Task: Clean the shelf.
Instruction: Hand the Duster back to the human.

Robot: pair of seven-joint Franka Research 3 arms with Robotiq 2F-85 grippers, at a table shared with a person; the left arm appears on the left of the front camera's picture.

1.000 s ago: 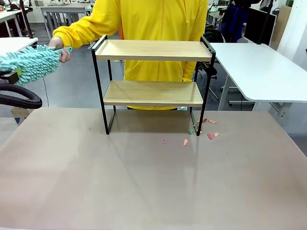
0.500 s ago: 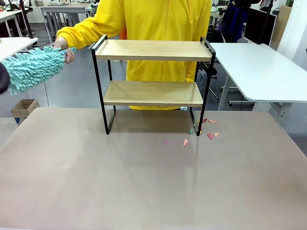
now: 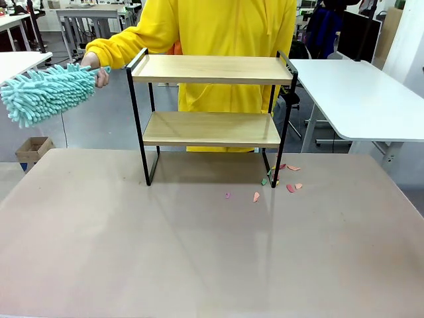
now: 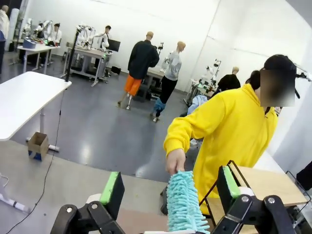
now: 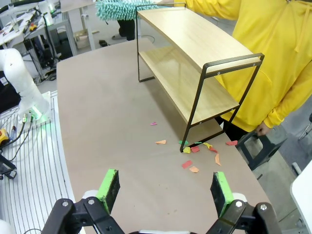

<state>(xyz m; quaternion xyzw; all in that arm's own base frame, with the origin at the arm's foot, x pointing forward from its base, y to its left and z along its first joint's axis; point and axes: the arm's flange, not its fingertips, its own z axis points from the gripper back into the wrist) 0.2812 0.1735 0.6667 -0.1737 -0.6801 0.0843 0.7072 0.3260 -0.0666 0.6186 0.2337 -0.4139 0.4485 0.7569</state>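
We see the shelf (image 3: 211, 109) standing at the far side of our table (image 3: 165, 252), right in front of a person in a yellow top (image 3: 218, 26). Both of its wooden boards are bare. Little colored paper bits (image 3: 289, 187) lie on the table by the shelf's right legs, and two more lie a bit nearer to us. The person's hand (image 3: 93, 66) holds a fluffy teal duster (image 3: 43, 93) out past the shelf's left end rail, over the floor and not over the table. The near half of the table is wide open. Our left gripper (image 4: 170, 192) has its fingers spread wide with nothing held; the duster hangs beyond them. Our right gripper (image 5: 165, 187) is spread wide too, holding nothing, up above the table.
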